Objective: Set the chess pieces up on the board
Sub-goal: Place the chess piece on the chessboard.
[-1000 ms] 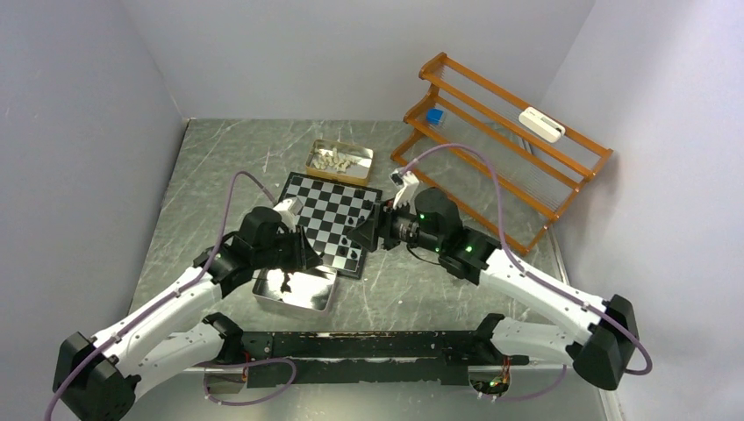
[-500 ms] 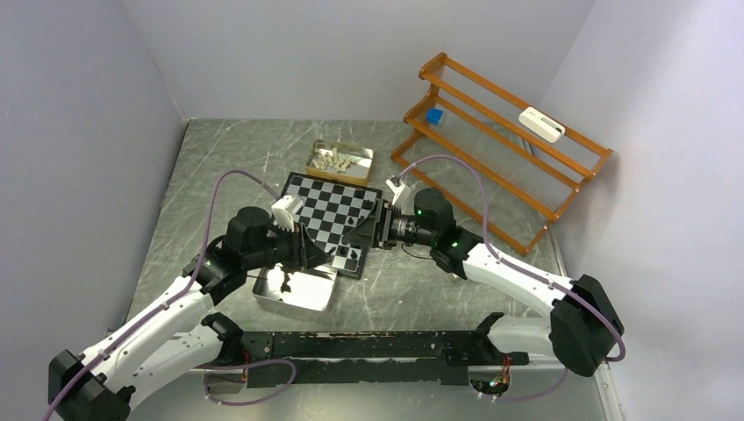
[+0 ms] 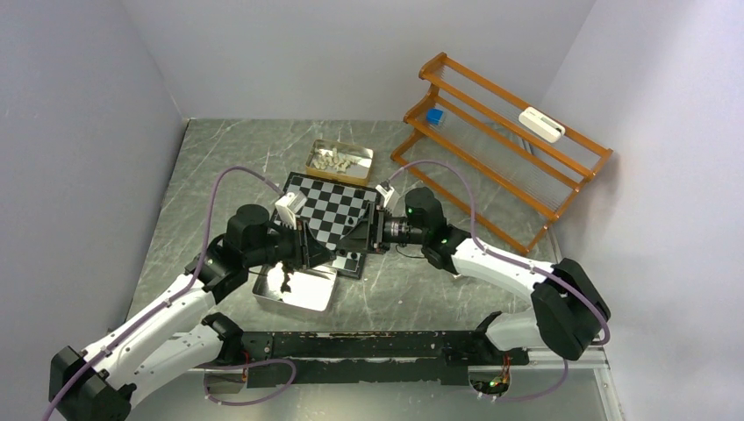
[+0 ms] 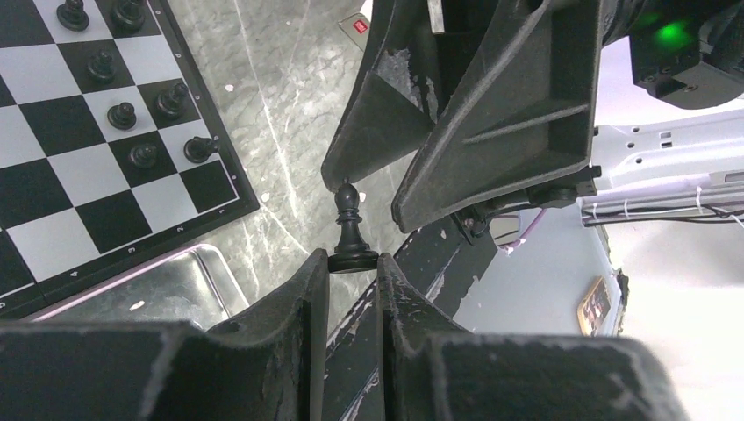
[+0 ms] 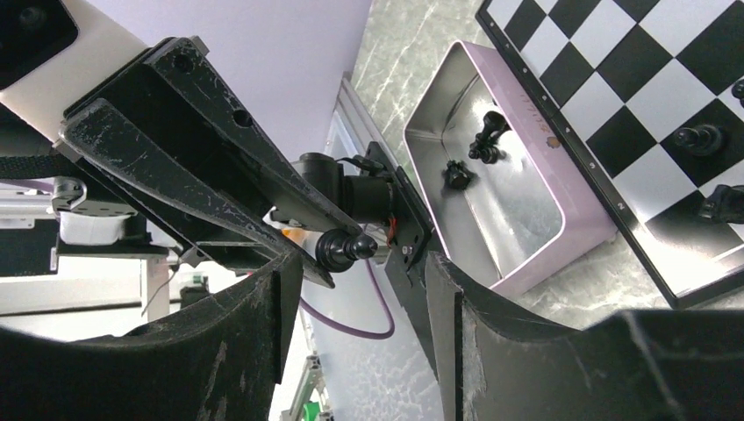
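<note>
The black chess piece [image 4: 350, 230], pinched by its base in the closed left gripper [image 4: 353, 263] in mid-air off the board [image 4: 61, 167] corner, could drop onto the table [image 4: 281, 79] if released before the open right gripper [image 5: 361, 263] closes on it.

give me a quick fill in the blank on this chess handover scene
1. The left pincer grips a chess piece whose colour is ____.
2. The right pincer meets it with its jaws ____.
3. Seen from above, the orange rack stands to the ____ of the board.
Missing words: black; open; right
</note>
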